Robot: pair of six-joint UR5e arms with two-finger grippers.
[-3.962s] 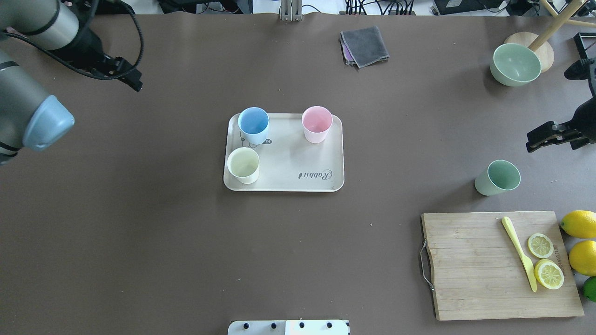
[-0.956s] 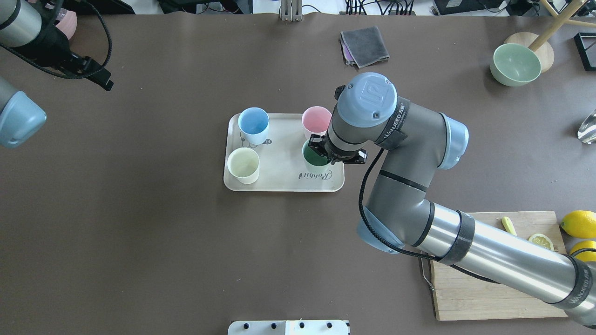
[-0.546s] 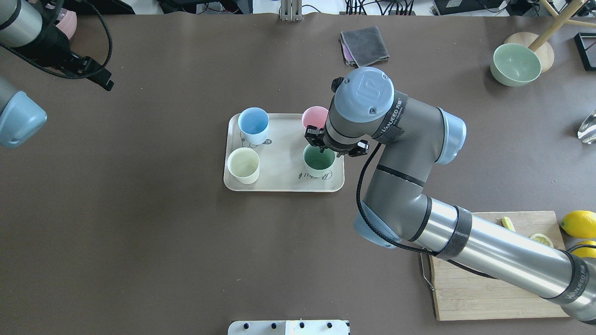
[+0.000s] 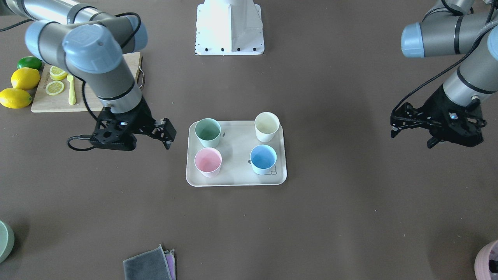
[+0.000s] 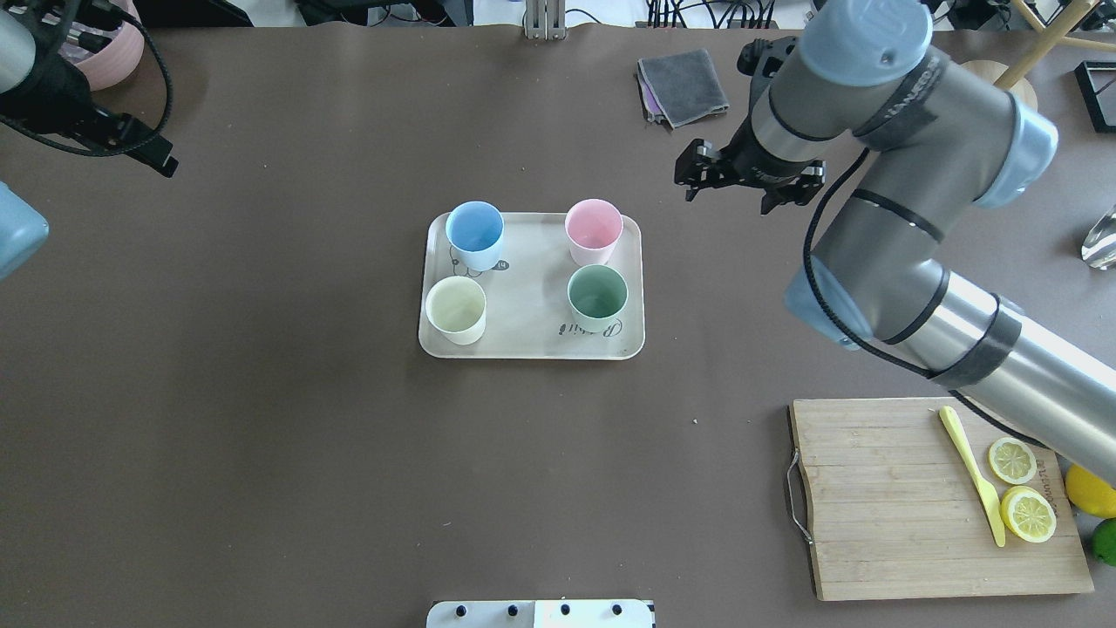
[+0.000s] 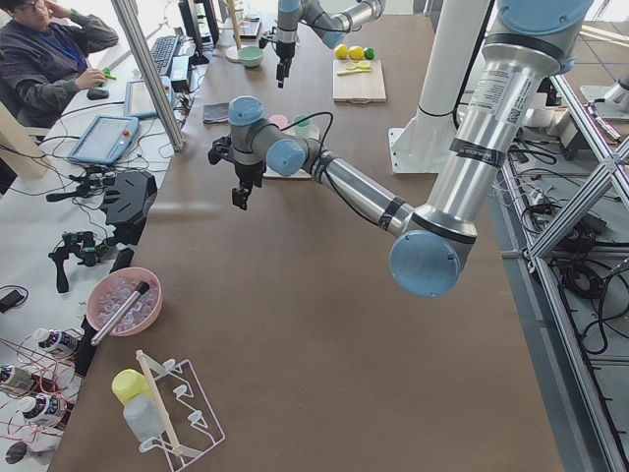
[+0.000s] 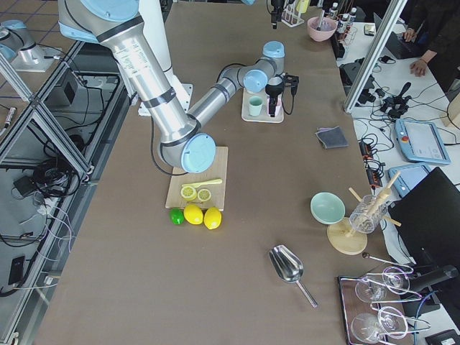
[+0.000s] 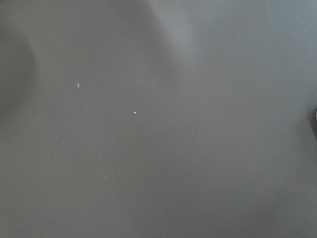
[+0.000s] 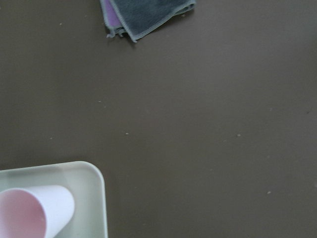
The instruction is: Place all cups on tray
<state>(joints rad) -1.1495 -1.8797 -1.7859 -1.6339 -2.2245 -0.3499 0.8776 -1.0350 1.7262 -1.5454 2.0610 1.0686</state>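
Note:
The beige tray (image 5: pixel 532 262) lies mid-table, also in the front view (image 4: pixel 237 151). Four cups stand upright on it: light blue (image 5: pixel 475 234), pink (image 5: pixel 594 230), cream-white (image 5: pixel 455 309) and mint green (image 5: pixel 597 296). My right gripper (image 5: pixel 693 174) hangs open and empty above the bare table, just off the tray's far right corner, apart from every cup. It also shows in the front view (image 4: pixel 166 134). My left gripper (image 5: pixel 161 163) is open and empty, far off at the table's far left. The right wrist view shows the tray corner, the pink cup (image 9: pixel 34 210) and the folded grey cloth.
A folded grey cloth (image 5: pixel 683 85) lies beyond the right gripper. A wooden cutting board (image 5: pixel 881 497) with a yellow knife and lemon slices sits front right, with lemons (image 5: pixel 1090 490) beside it. A mauve pot (image 5: pixel 105 52) is at the far left corner.
My right gripper let go of the mint green cup on the tray, then rose and moved off past the tray's far right corner. The left arm drew back slightly to the left.

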